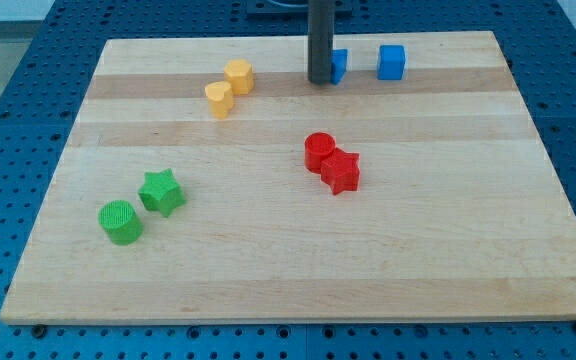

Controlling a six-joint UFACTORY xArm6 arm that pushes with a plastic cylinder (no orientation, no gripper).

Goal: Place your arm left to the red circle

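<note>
The red circle point(319, 151) lies near the middle of the wooden board point(298, 260). A red star point(341, 171) touches it at its lower right. My tip point(319, 80) rests on the board near the view's top, straight above the red circle and well apart from it. The rod hides the left part of a blue block point(339, 65).
A blue cube point(392, 62) sits right of the rod. Two yellow blocks point(238, 75) point(219, 99) lie at the upper left. A green star point(162, 192) and a green circle point(120, 222) lie at the lower left.
</note>
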